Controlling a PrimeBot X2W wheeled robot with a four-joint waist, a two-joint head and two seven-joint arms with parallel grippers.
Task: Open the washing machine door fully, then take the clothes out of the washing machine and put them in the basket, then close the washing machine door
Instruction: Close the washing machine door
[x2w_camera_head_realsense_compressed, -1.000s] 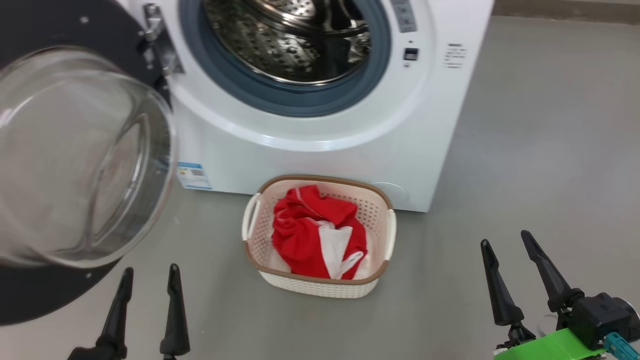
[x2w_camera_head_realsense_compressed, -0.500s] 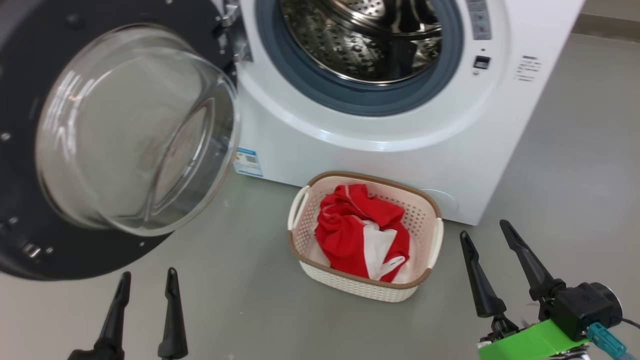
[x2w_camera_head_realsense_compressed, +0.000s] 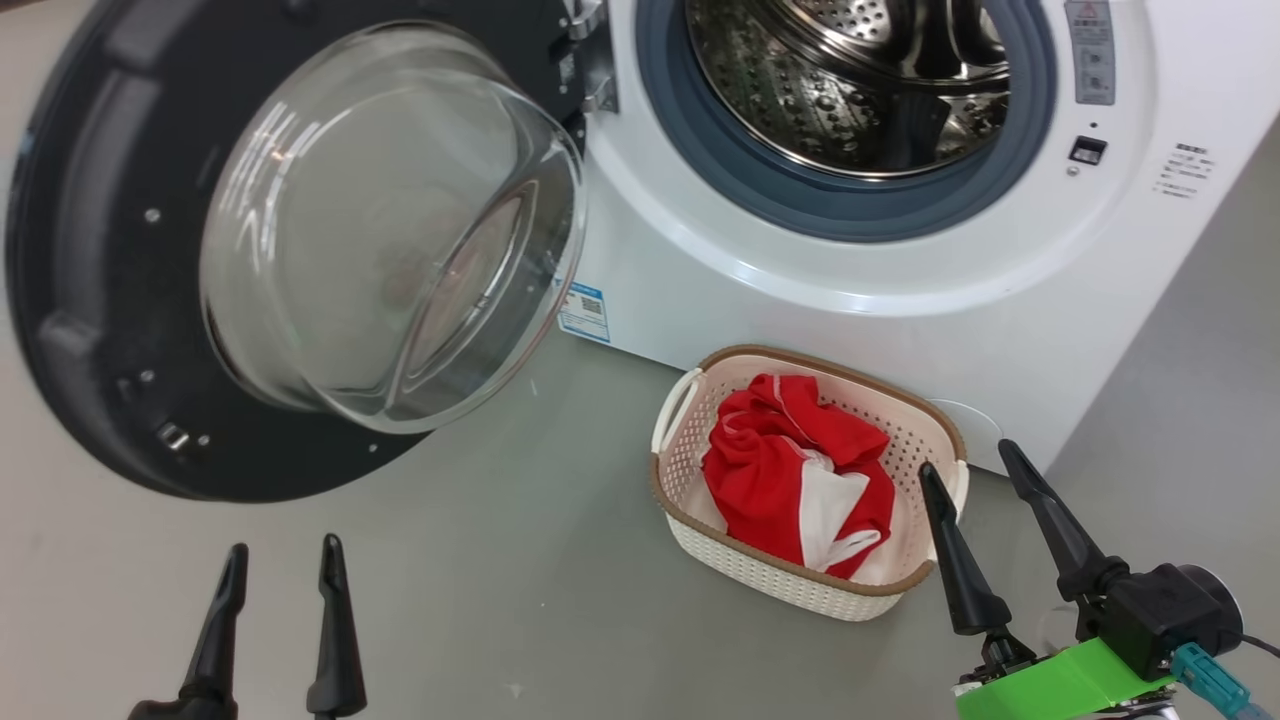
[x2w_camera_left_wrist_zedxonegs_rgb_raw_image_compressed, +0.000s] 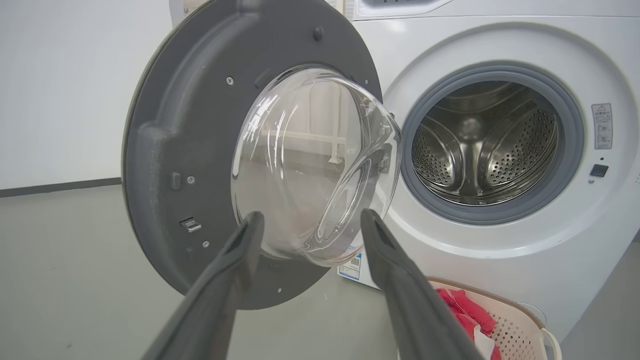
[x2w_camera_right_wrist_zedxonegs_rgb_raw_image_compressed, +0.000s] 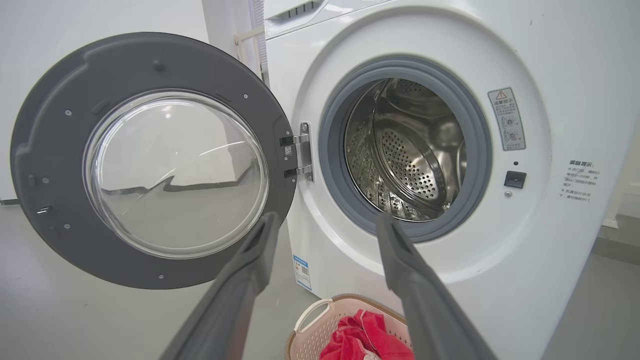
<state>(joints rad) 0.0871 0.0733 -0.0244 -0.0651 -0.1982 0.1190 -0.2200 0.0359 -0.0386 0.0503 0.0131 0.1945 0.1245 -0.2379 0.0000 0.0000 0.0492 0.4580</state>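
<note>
The white washing machine stands ahead with its steel drum bare of fabric. Its door hangs wide open to the left, the glass bowl bulging toward me. On the floor in front sits the cream basket holding the red and white clothes. My left gripper is open in the air in front of the door, with nothing between its fingers. My right gripper is open just right of the basket's rim, also holding nothing. In the right wrist view the door, the drum and the clothes show too.
Grey floor spreads around the basket and under the open door. A white wall stands to the left of the machine. A blue-and-white label sits low on the machine's front.
The head camera has turned left, so the whole scene has slid right in view and more of the door shows. Both grippers stay open and well above the floor.
</note>
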